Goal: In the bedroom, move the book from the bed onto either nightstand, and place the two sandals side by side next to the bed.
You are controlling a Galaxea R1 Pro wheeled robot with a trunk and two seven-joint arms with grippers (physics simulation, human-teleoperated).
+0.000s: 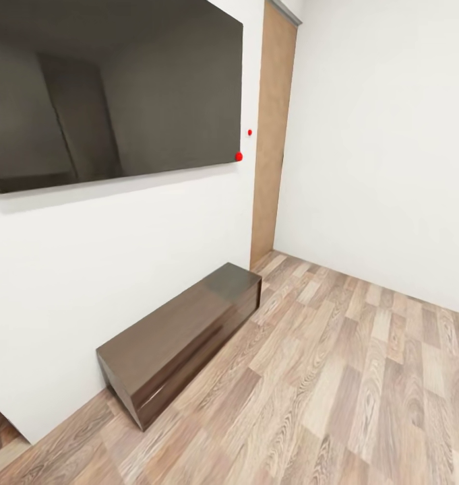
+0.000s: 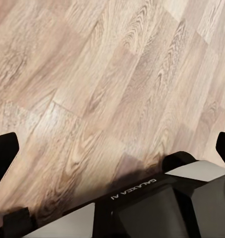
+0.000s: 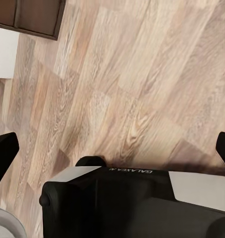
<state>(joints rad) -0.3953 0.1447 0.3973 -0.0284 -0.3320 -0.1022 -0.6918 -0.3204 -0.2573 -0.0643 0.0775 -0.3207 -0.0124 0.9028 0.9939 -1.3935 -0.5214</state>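
- Head view: a dark TV bench and wall screen are seen; book, bed and sandals are unseen.
- Left gripper and right gripper are held apart, empty, over plank floor.
- Risk: the bench could be mistaken for a nightstand.

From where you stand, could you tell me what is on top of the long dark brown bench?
The glossy top of the long dark brown bench lies bare. Above it hangs a large black wall screen. Its inside is hidden.

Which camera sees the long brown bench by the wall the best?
The head view: the whole long dark bench sits on the wood floor under the big dark screen. The left wrist view shows floor planks; the right wrist view shows planks and some dark brown furniture.
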